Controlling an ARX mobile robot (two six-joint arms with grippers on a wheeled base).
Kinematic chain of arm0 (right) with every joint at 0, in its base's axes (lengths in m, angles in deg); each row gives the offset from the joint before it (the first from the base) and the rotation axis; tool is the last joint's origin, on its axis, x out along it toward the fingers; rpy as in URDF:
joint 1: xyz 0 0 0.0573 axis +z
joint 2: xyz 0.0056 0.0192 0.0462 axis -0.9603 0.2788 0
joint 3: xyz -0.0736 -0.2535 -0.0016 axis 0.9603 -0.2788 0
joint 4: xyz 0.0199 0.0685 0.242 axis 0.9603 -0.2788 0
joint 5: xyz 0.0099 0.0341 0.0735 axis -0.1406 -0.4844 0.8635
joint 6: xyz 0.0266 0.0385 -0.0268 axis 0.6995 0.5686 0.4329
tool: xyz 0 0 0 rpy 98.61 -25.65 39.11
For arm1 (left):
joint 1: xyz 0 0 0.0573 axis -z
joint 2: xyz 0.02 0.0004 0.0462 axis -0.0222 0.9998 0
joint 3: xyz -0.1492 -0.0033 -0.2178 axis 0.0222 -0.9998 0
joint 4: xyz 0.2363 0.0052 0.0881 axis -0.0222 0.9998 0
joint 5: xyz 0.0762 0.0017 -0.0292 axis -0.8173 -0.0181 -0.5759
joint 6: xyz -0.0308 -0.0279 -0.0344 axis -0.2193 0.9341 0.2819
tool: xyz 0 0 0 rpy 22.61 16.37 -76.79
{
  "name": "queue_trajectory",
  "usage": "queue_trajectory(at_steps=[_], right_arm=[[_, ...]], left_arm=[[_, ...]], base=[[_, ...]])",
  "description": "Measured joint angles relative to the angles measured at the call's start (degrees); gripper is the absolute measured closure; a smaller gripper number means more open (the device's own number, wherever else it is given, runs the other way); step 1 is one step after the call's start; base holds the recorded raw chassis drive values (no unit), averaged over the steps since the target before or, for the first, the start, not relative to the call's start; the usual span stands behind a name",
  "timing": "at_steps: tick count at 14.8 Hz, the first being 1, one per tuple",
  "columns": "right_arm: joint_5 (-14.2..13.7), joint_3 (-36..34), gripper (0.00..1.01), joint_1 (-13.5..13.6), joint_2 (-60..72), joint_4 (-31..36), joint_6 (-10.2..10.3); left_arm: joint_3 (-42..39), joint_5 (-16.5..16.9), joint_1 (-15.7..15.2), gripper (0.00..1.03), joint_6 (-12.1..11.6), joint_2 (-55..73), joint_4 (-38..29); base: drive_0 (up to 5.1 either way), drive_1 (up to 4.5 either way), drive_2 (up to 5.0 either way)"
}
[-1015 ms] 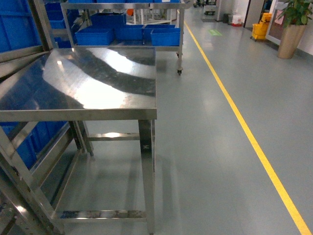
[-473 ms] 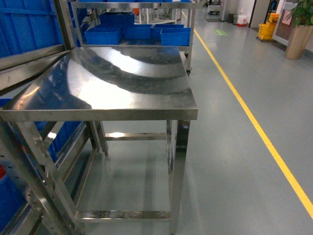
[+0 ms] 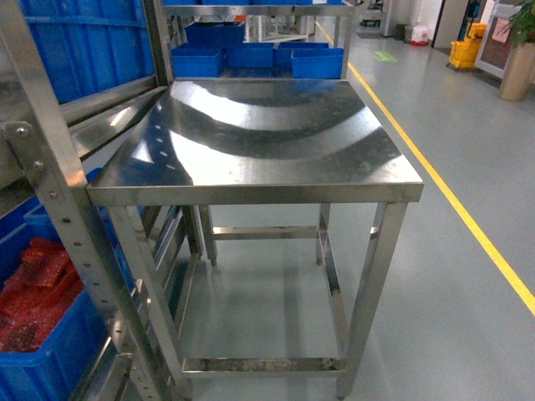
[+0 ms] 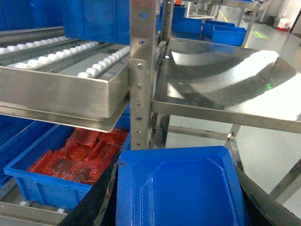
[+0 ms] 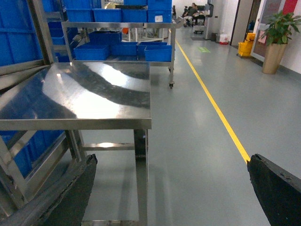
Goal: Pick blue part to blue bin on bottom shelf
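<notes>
A blue moulded tray-shaped part fills the bottom of the left wrist view. My left gripper is shut on it, with a black finger along each side. Down to the left, a blue bin holding red bubble-wrapped pieces sits on the bottom shelf, whose rail and white rollers show at the corner. The same blue bin appears low on the left of the head view. My right gripper is open over bare floor, with nothing between its fingers. Neither gripper shows in the head view.
A flat-topped steel table stands straight ahead, right of the rack upright. A tilted roller shelf overhangs the bin. More blue bins sit on a cart behind. A yellow floor line runs on the right.
The head view has swung left: the steel table slid rightward in frame, and the rack upright and the bin of red pieces came into view on the left.
</notes>
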State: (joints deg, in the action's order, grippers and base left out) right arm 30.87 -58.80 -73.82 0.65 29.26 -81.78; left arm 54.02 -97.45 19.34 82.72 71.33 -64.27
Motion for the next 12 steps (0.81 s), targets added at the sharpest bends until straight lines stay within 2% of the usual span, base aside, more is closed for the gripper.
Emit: queue_trajectory(at_steps=[8, 12], right_arm=[[0.0, 0.0, 0.03, 0.0, 0.0, 0.1, 0.0], [0.0, 0.0, 0.03, 0.0, 0.0, 0.0, 0.0]], left_arm=[[0.0, 0.0, 0.0, 0.59, 0.0, 0.0, 0.0], [0.0, 0.0, 0.0, 0.59, 0.0, 0.0, 0.0]], base=[[-4.8, 1.32, 3.5], [-5.0, 2.48, 2.5]])
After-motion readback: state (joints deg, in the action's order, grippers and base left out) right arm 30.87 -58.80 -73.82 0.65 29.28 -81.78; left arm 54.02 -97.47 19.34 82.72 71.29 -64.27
